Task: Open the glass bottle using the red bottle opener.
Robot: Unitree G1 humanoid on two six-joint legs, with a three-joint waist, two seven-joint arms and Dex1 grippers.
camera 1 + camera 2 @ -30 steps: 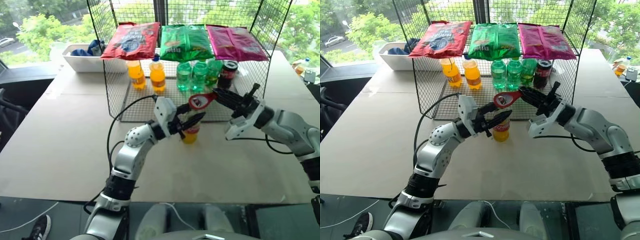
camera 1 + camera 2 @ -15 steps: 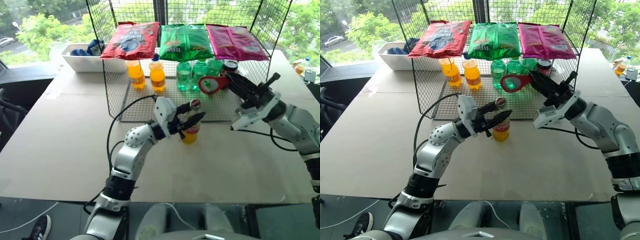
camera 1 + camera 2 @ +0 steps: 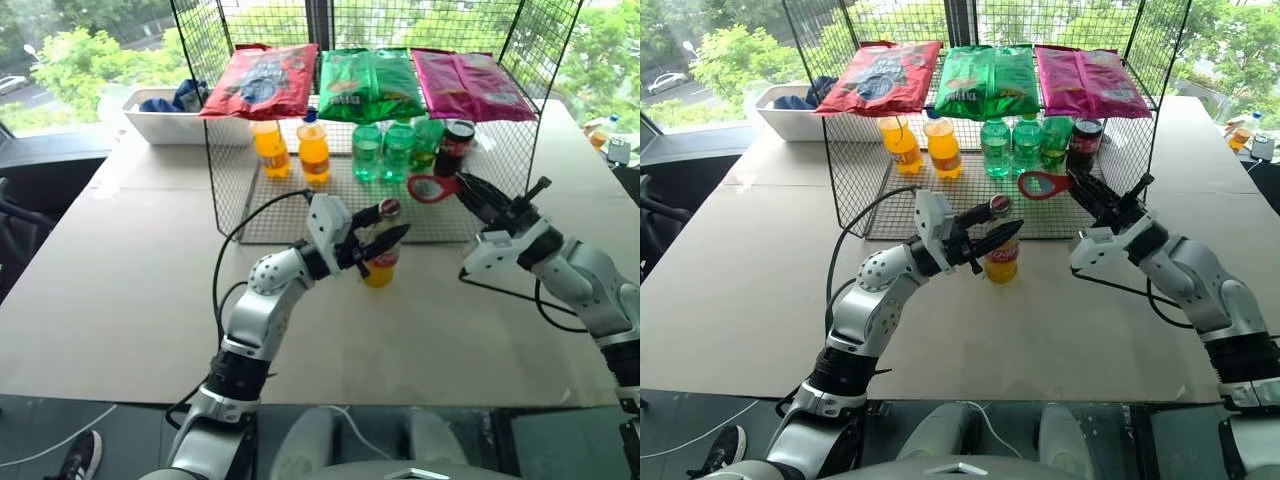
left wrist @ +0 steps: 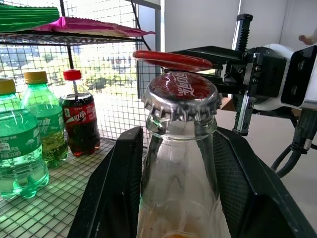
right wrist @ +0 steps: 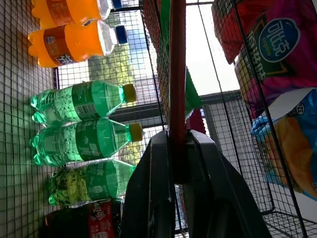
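Near the centre of the left eye frame, the glass bottle (image 3: 381, 262) stands upright on the table (image 3: 130, 290), its red crown cap (image 4: 181, 94) on the neck. The left end effector (image 3: 384, 240) has its two black fingers (image 4: 113, 188) on either side of the bottle at the neck, closed on the glass. Right of centre and slightly higher in the frame, the right end effector (image 3: 466, 190) has its fingers pressed together on the handle of the red bottle opener (image 3: 432, 187), pinching it. The opener's oval loop points toward frame left, held in the air to the right of the bottle's cap and apart from it; in the left wrist view the loop shows edge-on just above and behind the cap.

Behind both, in the upper middle of the frame, a wire rack (image 3: 225, 150) holds two orange plastic bottles (image 3: 271, 147), green plastic bottles (image 3: 368, 152) and a dark cola bottle (image 3: 458, 143). Red, green and pink snack bags (image 3: 372, 82) lie on its top. A white bin (image 3: 165, 122) sits at upper left of the frame, on the table.
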